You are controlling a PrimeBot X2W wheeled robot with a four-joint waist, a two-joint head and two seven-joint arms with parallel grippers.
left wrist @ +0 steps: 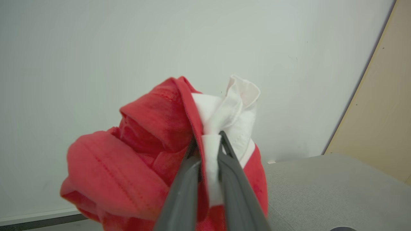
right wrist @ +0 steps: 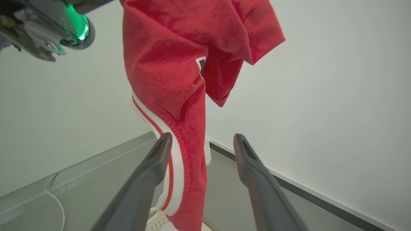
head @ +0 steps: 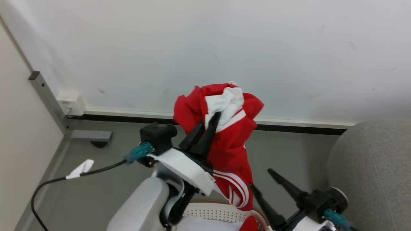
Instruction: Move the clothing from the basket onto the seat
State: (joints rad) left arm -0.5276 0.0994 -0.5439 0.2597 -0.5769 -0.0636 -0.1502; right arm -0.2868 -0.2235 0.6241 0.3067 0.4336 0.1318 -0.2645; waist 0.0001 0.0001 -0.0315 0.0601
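Observation:
A bright red garment with white striped trim (head: 229, 150) hangs in the air from my left gripper (head: 210, 119), which is shut on its bunched white and red top. The left wrist view shows the pinched fabric (left wrist: 144, 154) between the tips of my left gripper (left wrist: 208, 138). The cloth's lower end reaches down to the white perforated basket (head: 218, 213) at the bottom edge. My right gripper (head: 259, 179) stands open just right of the hanging cloth. In the right wrist view the garment (right wrist: 179, 80) hangs ahead of my open right gripper (right wrist: 201, 138). The grey sofa (head: 372, 173) is at the right.
A white wall with a dark baseboard (head: 289, 126) runs across the back. A beige panel and grey metal post (head: 48, 99) stand at the left. A black cable with a white tag (head: 80, 170) hangs from my left gripper above the grey floor.

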